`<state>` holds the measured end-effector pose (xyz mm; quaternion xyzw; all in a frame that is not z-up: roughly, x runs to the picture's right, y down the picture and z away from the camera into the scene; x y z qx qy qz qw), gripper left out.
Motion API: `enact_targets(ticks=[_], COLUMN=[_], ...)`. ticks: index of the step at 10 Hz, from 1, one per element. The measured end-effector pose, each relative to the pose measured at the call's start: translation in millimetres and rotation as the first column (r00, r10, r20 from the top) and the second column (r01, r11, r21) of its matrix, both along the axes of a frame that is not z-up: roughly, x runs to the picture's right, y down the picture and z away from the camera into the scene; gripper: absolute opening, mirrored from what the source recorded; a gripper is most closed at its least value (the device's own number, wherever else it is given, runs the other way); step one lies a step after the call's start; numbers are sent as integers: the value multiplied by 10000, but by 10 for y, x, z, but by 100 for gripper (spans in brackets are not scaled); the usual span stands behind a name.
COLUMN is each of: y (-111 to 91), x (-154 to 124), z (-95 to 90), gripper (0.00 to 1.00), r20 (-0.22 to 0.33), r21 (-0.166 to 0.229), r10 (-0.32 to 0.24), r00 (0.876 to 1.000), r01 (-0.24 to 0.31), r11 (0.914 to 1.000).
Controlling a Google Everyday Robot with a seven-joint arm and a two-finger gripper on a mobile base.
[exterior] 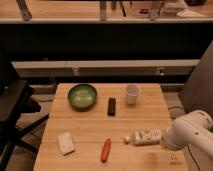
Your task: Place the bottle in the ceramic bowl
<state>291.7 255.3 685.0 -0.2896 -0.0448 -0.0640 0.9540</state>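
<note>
The bottle (145,136), white with a yellowish-orange label, lies on its side near the table's front right, cap pointing left. The ceramic bowl (82,96), green and round, stands at the table's back left, well apart from the bottle. My gripper (164,141) is above the bottle's right end, at the tip of the white arm (192,132) that comes in from the lower right. The gripper is not touching the bottle yet.
A white cup (132,93) stands at the back right. A black rectangular object (111,106) lies between the bowl and the cup. An orange stick (105,149) and a pale sponge-like block (65,142) lie near the front edge of the wooden table (90,125). A dark chair (12,107) stands to the left.
</note>
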Motion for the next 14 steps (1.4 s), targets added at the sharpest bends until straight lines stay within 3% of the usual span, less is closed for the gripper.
enact_targets(ticks=[1, 3, 4, 6, 12, 14], y=[-120, -289, -326, -368, -21, 110], x=[-23, -104, -169, -371, -357, -354], z=[-68, -80, -39, 218, 985, 1081], gripper=[73, 80, 80, 80, 80, 80], r20=[96, 339, 441, 531, 350, 365], r21=[153, 328, 253, 45, -1117, -1034], r10=[-103, -354, -541, -921, -794, -843], r00=[9999, 9988, 9976, 9943, 9962, 9958], r01=[101, 343, 530, 920, 829, 876], r11=[9998, 9989, 9983, 9958, 9903, 9908])
